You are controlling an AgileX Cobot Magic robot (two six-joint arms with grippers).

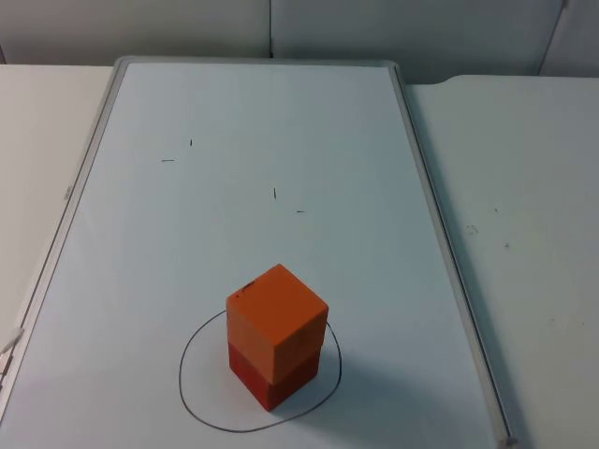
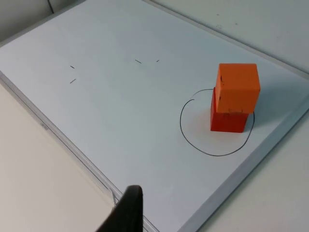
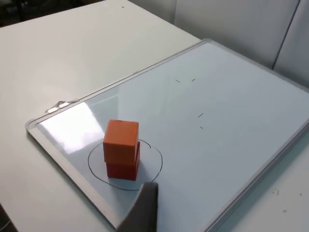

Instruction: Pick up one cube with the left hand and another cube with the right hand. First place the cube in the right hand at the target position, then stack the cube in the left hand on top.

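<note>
An orange cube (image 1: 278, 323) sits stacked on a red cube (image 1: 271, 374), slightly turned against it. Both stand inside a hand-drawn black circle (image 1: 192, 393) on the whiteboard (image 1: 234, 187). In the left wrist view the orange cube (image 2: 236, 87) tops the red cube (image 2: 229, 121) well away from my left gripper (image 2: 126, 212), which hangs back over the board's edge. My right gripper (image 3: 142, 212) is pulled back too, a short way off the stack, where the orange cube (image 3: 121, 140) rests on the red cube (image 3: 121, 169). Neither gripper touches a cube.
The whiteboard's metal frame (image 1: 440, 234) runs along both sides, with white table top (image 1: 524, 206) beyond it. A few short pen marks (image 1: 275, 194) dot the board's far half. A grey partition wall (image 1: 281, 28) closes the back.
</note>
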